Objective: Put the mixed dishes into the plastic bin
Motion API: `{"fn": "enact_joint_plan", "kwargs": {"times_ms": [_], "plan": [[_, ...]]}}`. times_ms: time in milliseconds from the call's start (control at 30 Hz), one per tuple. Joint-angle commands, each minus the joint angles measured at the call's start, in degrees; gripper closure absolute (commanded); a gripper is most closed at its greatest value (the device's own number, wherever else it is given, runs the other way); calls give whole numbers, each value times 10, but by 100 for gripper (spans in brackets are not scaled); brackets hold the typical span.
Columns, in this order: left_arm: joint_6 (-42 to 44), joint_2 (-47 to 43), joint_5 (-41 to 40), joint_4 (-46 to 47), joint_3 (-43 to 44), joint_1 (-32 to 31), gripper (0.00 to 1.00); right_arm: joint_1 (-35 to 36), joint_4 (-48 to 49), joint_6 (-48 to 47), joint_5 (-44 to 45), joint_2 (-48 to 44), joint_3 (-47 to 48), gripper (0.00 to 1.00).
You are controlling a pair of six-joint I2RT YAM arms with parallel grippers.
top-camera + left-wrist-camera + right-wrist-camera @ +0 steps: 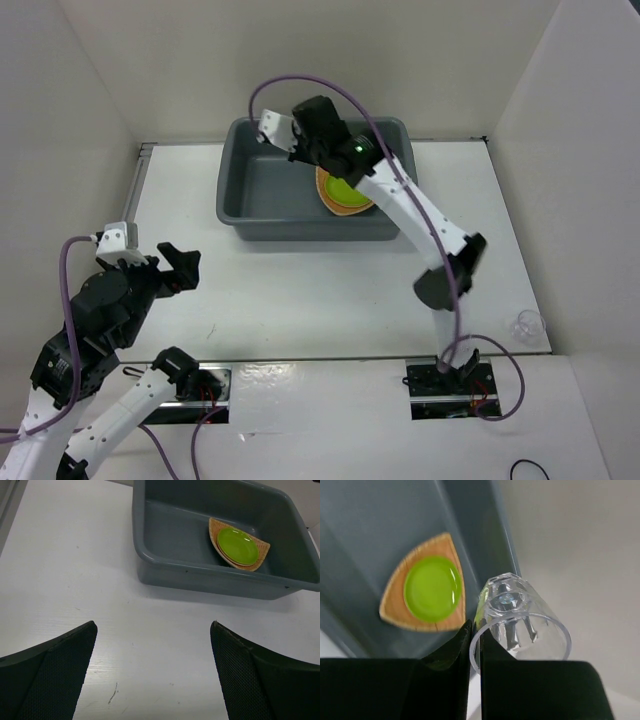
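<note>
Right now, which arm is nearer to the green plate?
Right. The right jaws, holding a cup, hang over the bin near the plate; the left jaws are over the table, short of the bin.

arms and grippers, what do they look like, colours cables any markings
The left arm and right arm share white links, black joint housings and a looping purple cable. A green light glows near the right wrist. The left gripper and right gripper have black fingers; the left pads look meshed.

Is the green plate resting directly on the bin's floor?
No, the green plate lies on top of the woven plate inside the bin.
</note>
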Motion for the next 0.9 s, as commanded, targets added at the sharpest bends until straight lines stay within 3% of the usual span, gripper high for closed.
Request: {"fn": "enact_joint_plan", "kwargs": {"times_ms": [0, 33, 67, 100, 133, 167, 200, 233, 433, 867], "plan": [[-6, -1, -11, 19, -1, -1, 0, 4, -87, 34, -65, 106, 202, 100], [-6, -1, -11, 19, -1, -6, 0, 4, -167, 40, -95, 152, 276, 100], [-6, -1, -11, 19, -1, -6, 0, 9, -216, 40, -107, 266, 474, 100], [-6, -1, -11, 19, -1, -6, 0, 14, -243, 40, -98, 303, 517, 100], [-6, -1, -11, 19, -1, -6, 0, 14, -213, 23, -90, 293, 437, 100], [-11, -1, -11, 14, -1, -6, 0, 14, -213, 22, -121, 303, 436, 100], [-11, -7, -11, 14, -1, -6, 0, 14, -213, 29, -133, 321, 451, 100], [-11, -7, -20, 14, -1, -6, 0, 14, -239, 29, -138, 346, 524, 100], [-11, -2, -20, 14, -1, -6, 0, 2, -221, 42, -178, 440, 523, 100], [-11, 26, -20, 14, -1, -6, 0, -26, -163, 32, -140, 551, 530, 98]]}}
